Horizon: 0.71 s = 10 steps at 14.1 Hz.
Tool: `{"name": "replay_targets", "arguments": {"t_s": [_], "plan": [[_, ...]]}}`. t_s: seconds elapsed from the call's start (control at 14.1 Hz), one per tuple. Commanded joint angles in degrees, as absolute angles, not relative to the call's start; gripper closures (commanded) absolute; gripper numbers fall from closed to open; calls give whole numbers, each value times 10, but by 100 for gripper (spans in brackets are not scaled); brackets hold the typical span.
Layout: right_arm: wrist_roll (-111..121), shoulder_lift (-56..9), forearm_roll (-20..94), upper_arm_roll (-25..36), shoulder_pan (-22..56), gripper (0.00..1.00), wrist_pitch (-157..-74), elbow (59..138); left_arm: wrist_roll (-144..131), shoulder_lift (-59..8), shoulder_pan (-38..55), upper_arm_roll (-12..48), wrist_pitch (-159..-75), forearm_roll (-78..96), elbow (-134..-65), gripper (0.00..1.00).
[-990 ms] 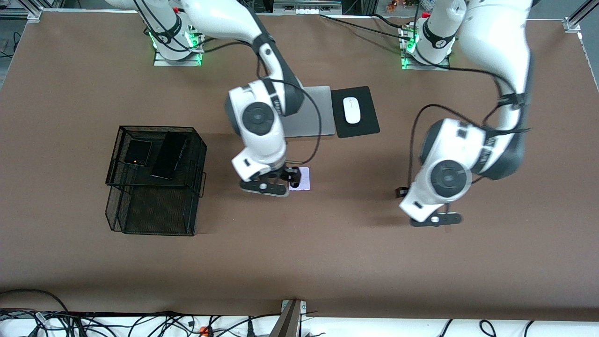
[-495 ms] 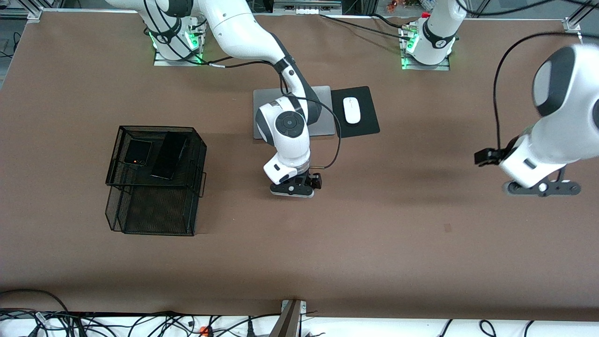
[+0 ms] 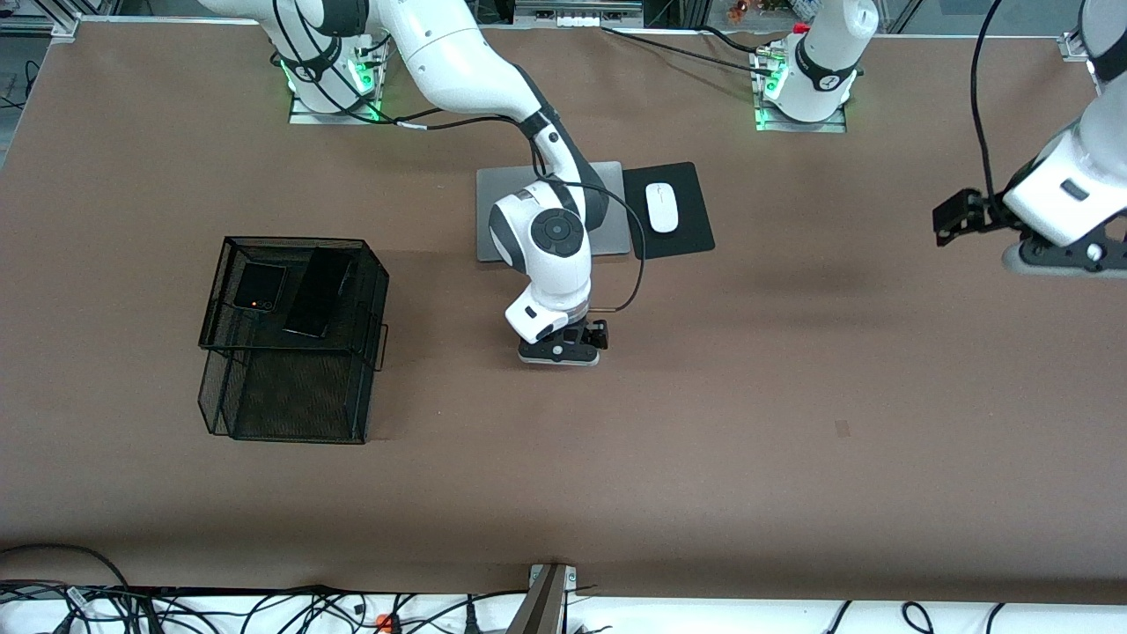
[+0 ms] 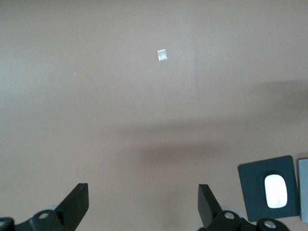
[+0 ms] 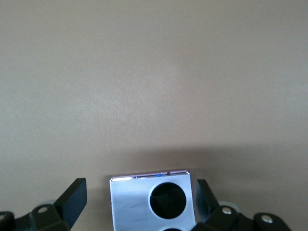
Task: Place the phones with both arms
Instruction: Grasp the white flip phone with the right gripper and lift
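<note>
Lavender and glossy, the squarish phone point(image 5: 151, 204) lies flat on the brown worktop point(image 3: 704, 440) between the spread fingers of my right claw point(image 3: 563, 352); two black circles show on its face, and neither finger visibly touches its straight edges. That claw is low over the middle of the worktop, nearer the front camera than the flat grey laptop point(image 3: 493, 211) and the black mouse pad point(image 3: 682, 238) carrying the smooth white mouse point(image 3: 662, 207).

My left claw point(image 3: 1052, 255) hangs high over the left arm's end of the worktop, fingers spread on nothing, with bare matte brown surface beneath it and a small pale tag point(image 4: 162, 55).

Toward the right arm's end stands a black wire-mesh basket point(image 3: 290, 414), boxy and two-tiered. On its upper tier lie the small square black flip phone point(image 3: 260, 286) and, just beside it, the long slim black slab point(image 3: 317, 291). Open worktop separates the basket from the right claw.
</note>
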State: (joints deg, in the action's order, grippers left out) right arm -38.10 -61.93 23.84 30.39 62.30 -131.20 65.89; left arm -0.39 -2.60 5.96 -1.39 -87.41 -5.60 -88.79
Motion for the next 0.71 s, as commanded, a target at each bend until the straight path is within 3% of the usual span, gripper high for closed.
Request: {"name": "replay_targets", "arguments": {"t_s": [0.0,0.64], "plan": [[-378,-624,228,293,616,0,-1310,659,11,23,50,-6,-886,-38,-938,0],[-374,-624,220,285,620,0,-1310,666,4,43,51,-6,-871,-38,-935,0]]}}
